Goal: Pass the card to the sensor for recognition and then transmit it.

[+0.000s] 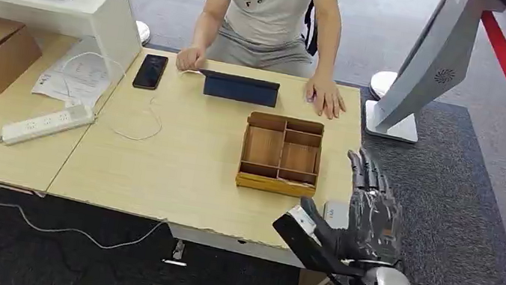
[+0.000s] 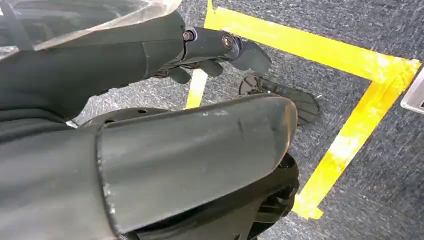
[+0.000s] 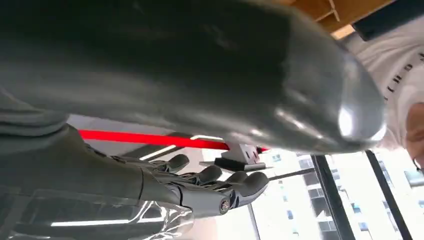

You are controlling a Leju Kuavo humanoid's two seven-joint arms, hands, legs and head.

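**Right hand raised at table edge, card not yet taken**

Nearest the head camera, the right hand (image 1: pixel 368 213) is raised just off the near right corner of the table (image 1: pixel 177 176), fingers spread and extended upward, palm holding nothing. A dark flat block on the wrist (image 1: pixel 304 237) is the wrist camera mount, not the card.

A small pale object (image 1: pixel 335 214) lies on the table edge just behind the hand, partly hidden by the fingers; it is not the card. The wooden compartment tray (image 1: pixel 281 154) stands just beyond it, its compartments apparently empty. Farther back, a dark upright device (image 1: pixel 240 88), probably the sensor, stands in front of a seated person whose hands (image 1: pixel 326 97) rest on the table either side of it. A phone (image 1: pixel 150 71) lies to the left of the device.

The left hand (image 2: pixel 220 50) hangs over carpet marked with yellow tape (image 2: pixel 350 135), fingers curled in on nothing.

Step in hand, by judgement: approach to pick up the card. The next move calls for bringing the open hand left over the table beside the tray, before carrying the card forward to the dark device.
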